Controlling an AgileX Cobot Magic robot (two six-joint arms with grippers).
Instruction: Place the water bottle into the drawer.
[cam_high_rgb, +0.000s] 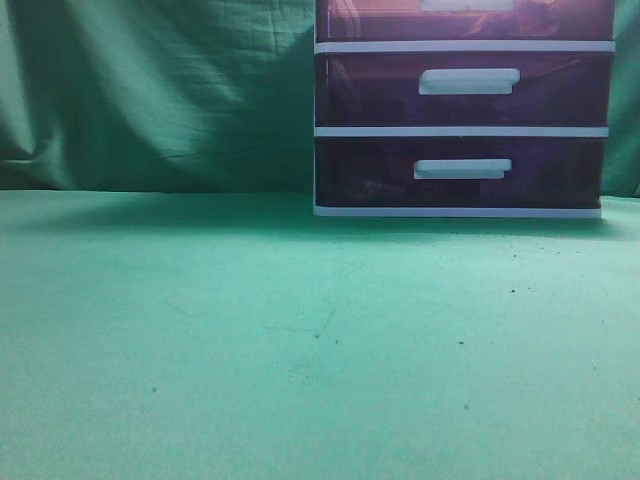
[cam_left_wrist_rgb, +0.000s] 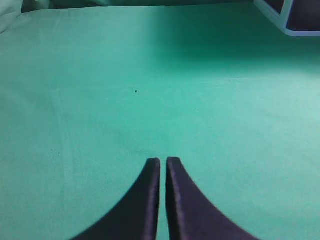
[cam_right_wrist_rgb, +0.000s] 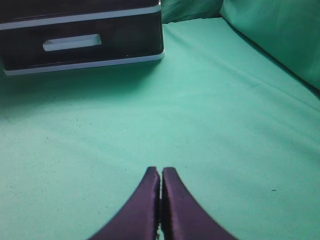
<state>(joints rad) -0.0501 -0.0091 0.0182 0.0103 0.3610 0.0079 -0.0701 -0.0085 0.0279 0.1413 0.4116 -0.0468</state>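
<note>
Showing only its lower edge, the drawer (cam_high_rgb: 380, 20) looks reddish-translucent; both grippers (cam_left_wrist_rgb: 163, 161) (cam_right_wrist_rgb: 161, 170) clenched, empty.

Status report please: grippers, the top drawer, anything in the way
Left gripper shut, empty; right gripper shut, empty. Top drawer closed, partly cropped. No water bottle in view. Green cloth before the unit carries nothing.

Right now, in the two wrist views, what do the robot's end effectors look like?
Only the fingertips show. The left end effector has two dark, near-black fingers, smooth and matte, flaring wide at the base and curving to narrow blunt tips. The right end effector looks the same, its fingers slightly purplish. No cables, markings or arm links are visible, and neither appears in the exterior view.
</note>
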